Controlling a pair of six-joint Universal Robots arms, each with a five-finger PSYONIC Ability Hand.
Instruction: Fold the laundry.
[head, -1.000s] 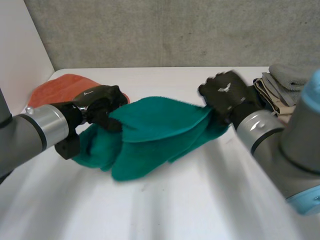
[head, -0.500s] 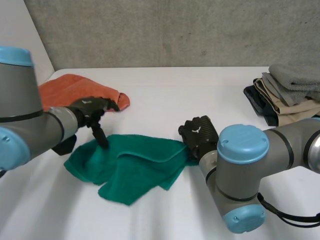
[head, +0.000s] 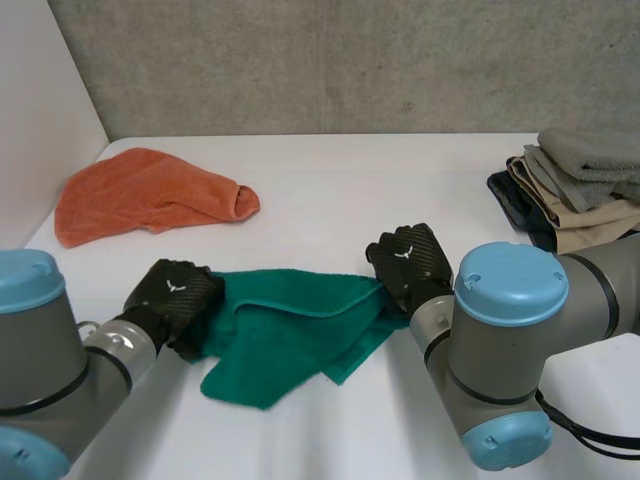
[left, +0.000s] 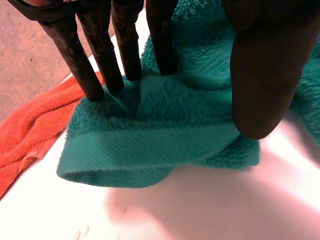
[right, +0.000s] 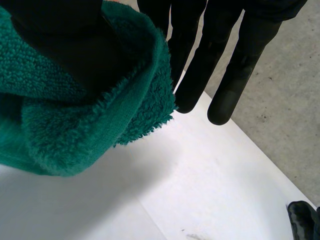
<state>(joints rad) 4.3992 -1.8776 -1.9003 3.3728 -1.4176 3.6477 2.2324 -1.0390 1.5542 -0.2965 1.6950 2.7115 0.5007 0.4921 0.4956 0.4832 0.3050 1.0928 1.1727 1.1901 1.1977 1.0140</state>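
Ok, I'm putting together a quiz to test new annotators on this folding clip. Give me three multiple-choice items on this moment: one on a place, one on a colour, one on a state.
1. Where does the orange towel lie?
A) in the table's middle
B) at the table's far left, beyond the left hand
C) at the table's near edge

2. What colour is the towel between the two hands?
A) grey
B) beige
C) green

3. How is that towel?
A) rumpled, lying on the table
B) hanging in the air
C) folded into a neat square

Answers:
1 B: the head view shows it by the left wall, past the left hand.
2 C: the green towel runs from the left hand to the right hand; grey and beige belong to the folded stack.
3 A: it lies on the table in loose, uneven layers.
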